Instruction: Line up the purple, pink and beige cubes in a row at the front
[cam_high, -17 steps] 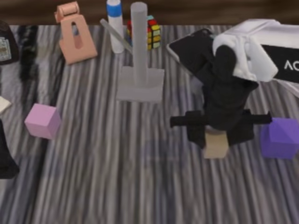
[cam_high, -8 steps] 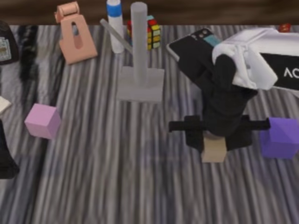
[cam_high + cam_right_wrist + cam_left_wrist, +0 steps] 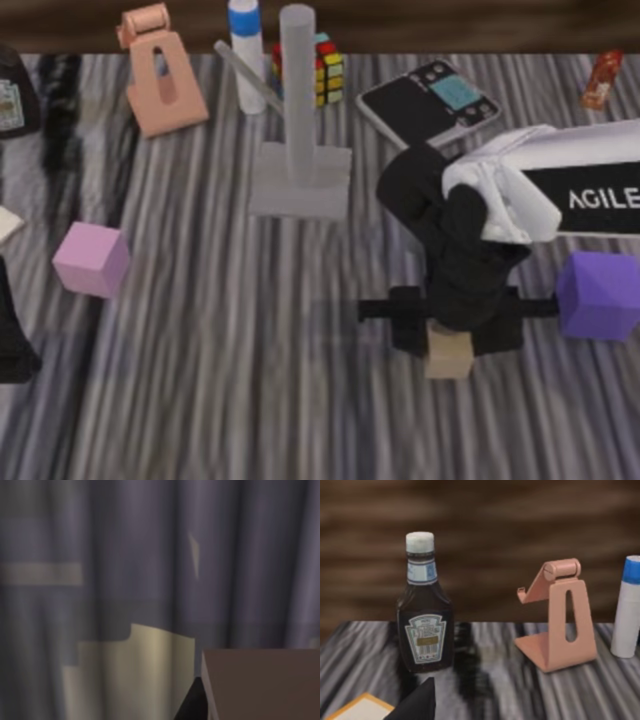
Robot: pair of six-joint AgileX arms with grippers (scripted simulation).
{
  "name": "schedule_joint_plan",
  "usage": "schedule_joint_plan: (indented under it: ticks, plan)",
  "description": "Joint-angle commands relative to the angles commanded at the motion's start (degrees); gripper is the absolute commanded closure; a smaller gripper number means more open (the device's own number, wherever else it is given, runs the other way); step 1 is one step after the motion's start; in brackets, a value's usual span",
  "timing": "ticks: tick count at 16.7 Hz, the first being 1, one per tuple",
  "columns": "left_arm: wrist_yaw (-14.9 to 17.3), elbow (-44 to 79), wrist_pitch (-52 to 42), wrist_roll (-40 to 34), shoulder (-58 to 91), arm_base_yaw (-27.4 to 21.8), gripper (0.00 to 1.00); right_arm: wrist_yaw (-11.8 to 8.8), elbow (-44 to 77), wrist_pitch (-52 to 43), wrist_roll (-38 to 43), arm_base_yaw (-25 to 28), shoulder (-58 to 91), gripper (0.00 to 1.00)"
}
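Note:
The beige cube (image 3: 449,354) is gripped by my right gripper (image 3: 450,338), which is shut on it at the front right of the middle. In the right wrist view the beige cube (image 3: 262,684) fills the corner beside one dark finger (image 3: 192,706). The purple cube (image 3: 598,294) rests on the table just right of that gripper, apart from it. The pink cube (image 3: 91,259) sits at the left side. My left arm (image 3: 12,345) is parked at the left edge.
At the back stand a salmon phone stand (image 3: 163,83), a white bottle with a blue cap (image 3: 245,52), a multicoloured puzzle cube (image 3: 327,70), a grey post on a base (image 3: 300,175), a dark digital scale and a sauce bottle (image 3: 424,614).
My right arm has carried the beige cube toward the front and slightly left. The digital scale at the back, earlier covered by the arm, now shows.

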Motion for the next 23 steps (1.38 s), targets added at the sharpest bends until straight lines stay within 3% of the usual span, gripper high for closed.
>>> schedule_joint_plan:
  ticks: [2,15,23]
  plan:
    - [0.0,0.0,0.0,0.0,0.0,0.0,0.00,0.0,0.0,0.0,0.0,0.0,0.0,1.00]
    - [0.0,0.0,0.0,0.0,0.0,0.0,0.00,0.0,0.0,0.0,0.0,0.0,0.0,0.02]
    - [0.0,0.0,0.0,0.0,0.0,0.0,0.00,0.0,0.0,0.0,0.0,0.0,0.0,0.00]
